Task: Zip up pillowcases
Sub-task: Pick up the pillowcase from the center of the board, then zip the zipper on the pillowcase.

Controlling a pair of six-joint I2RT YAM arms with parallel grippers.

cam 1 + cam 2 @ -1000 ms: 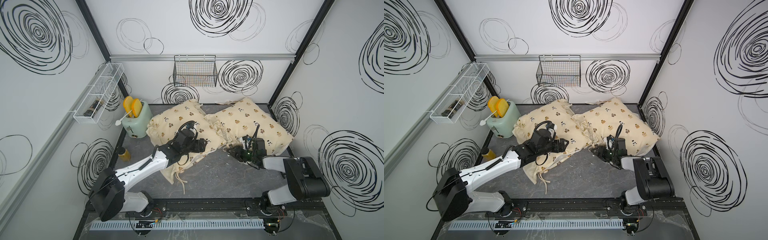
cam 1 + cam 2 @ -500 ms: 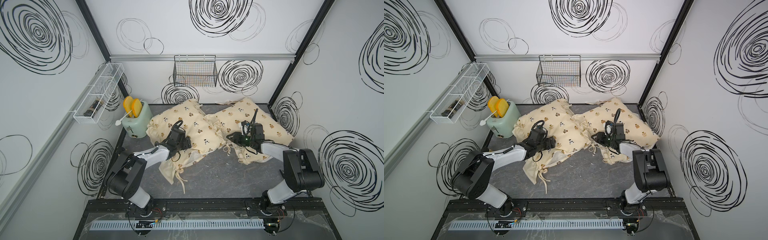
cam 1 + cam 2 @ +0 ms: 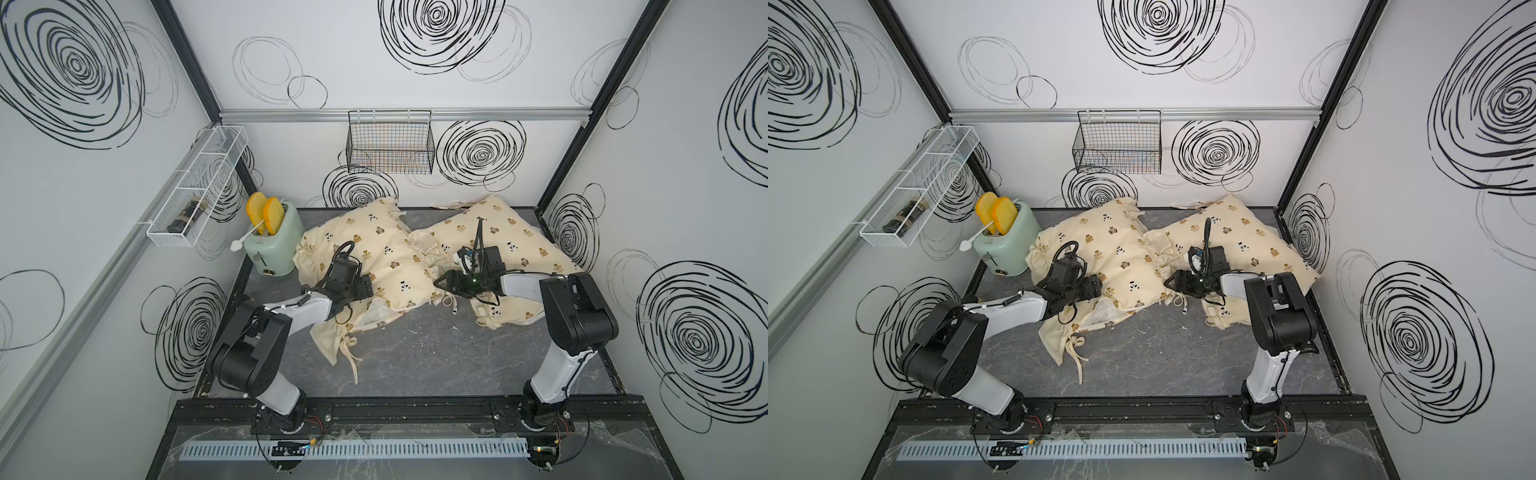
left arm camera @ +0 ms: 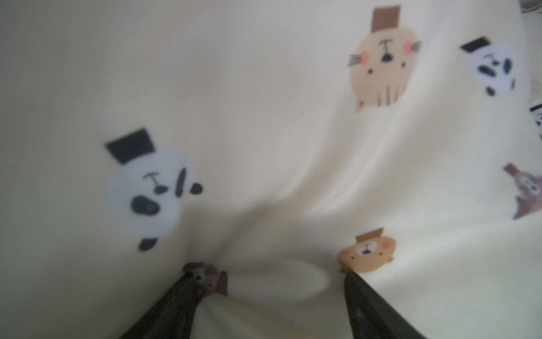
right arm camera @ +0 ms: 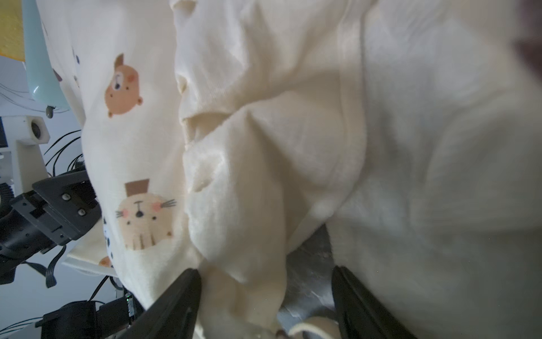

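Two cream pillowcases printed with bears and pandas lie side by side at the back of the dark table. The left pillowcase (image 3: 386, 253) (image 3: 1121, 249) has a slack front flap where white lining (image 3: 379, 311) shows. My left gripper (image 3: 370, 286) (image 3: 1098, 286) (image 4: 271, 278) presses into this cover, jaws wide apart, with a soft fold bulging between them. The right pillowcase (image 3: 515, 237) (image 3: 1250, 232) lies under my right arm. My right gripper (image 3: 441, 284) (image 3: 1170, 282) (image 5: 267, 276) stands open at its ruffled left edge (image 5: 249, 205), with loose ruffle between the fingers.
A mint toaster (image 3: 272, 247) with two toast slices stands at the back left, close to the left pillowcase. Fabric ties (image 3: 351, 359) trail toward the front. A white wire shelf (image 3: 195, 195) hangs on the left wall and a black wire basket (image 3: 390, 145) on the back wall.
My left gripper has drawn back leftward across the left pillowcase. My right gripper has moved left and back to the gap between the pillowcases, and its jaws have opened wider.
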